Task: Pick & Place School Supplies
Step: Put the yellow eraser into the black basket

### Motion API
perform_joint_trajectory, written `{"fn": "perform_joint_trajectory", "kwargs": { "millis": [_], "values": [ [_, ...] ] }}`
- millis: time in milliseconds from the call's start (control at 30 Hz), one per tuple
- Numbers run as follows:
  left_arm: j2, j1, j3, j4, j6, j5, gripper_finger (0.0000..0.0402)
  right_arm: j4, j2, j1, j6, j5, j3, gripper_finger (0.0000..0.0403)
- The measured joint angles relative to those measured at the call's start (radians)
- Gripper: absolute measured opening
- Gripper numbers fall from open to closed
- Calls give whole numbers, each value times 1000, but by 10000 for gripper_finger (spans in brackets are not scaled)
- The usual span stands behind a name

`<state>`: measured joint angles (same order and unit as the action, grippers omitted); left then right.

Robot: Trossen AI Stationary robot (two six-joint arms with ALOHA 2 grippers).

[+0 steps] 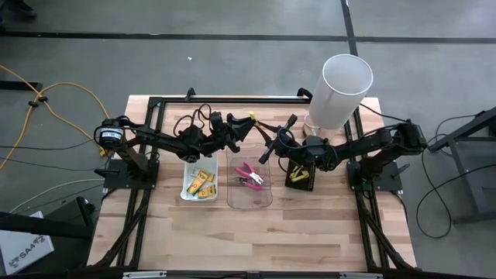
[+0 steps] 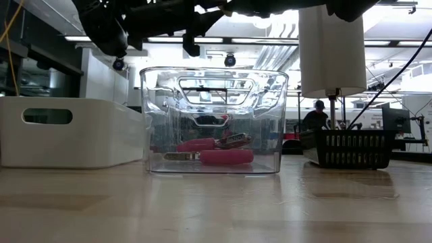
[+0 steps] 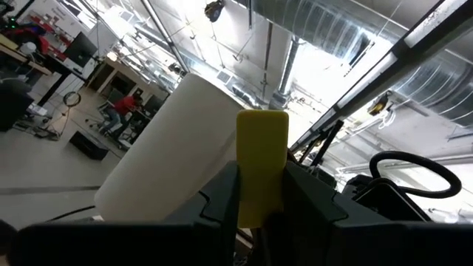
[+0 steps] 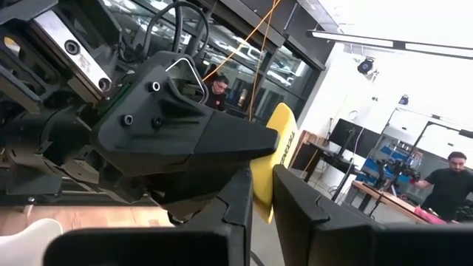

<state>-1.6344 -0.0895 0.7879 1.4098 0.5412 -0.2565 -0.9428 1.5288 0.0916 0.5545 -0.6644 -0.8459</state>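
Left wrist view: the left end effector (image 3: 260, 193) grips a yellow stick (image 3: 261, 166) upright at frame centre. The right end effector (image 4: 262, 193) appears to pinch the same stick. Pink-handled pliers (image 1: 249, 175) lie in the clear tray (image 1: 249, 203), centre of the surface (image 1: 256, 240).

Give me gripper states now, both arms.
Left gripper: closed on a yellow stick, raised above the table's far side.
Right gripper: closed on a yellow stick, raised beside the left.

Pink-handled pliers (image 1: 249, 176) lie in the clear tray (image 1: 249, 202) between both arms.
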Motion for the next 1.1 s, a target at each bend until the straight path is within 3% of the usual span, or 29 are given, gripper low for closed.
{"fn": "perform_joint_trajectory", "kwargs": {
  "millis": [167,467,1100],
  "values": [
    [0,0,0,0,-8,0,87,0,0,0,0,-1,0,30],
    [0,0,0,1,-26,8,128,10,3,1,0,0,0,30],
    [0,13,0,1,-28,-1,132,-26,3,1,77,-81,0,30]
  ]
}}
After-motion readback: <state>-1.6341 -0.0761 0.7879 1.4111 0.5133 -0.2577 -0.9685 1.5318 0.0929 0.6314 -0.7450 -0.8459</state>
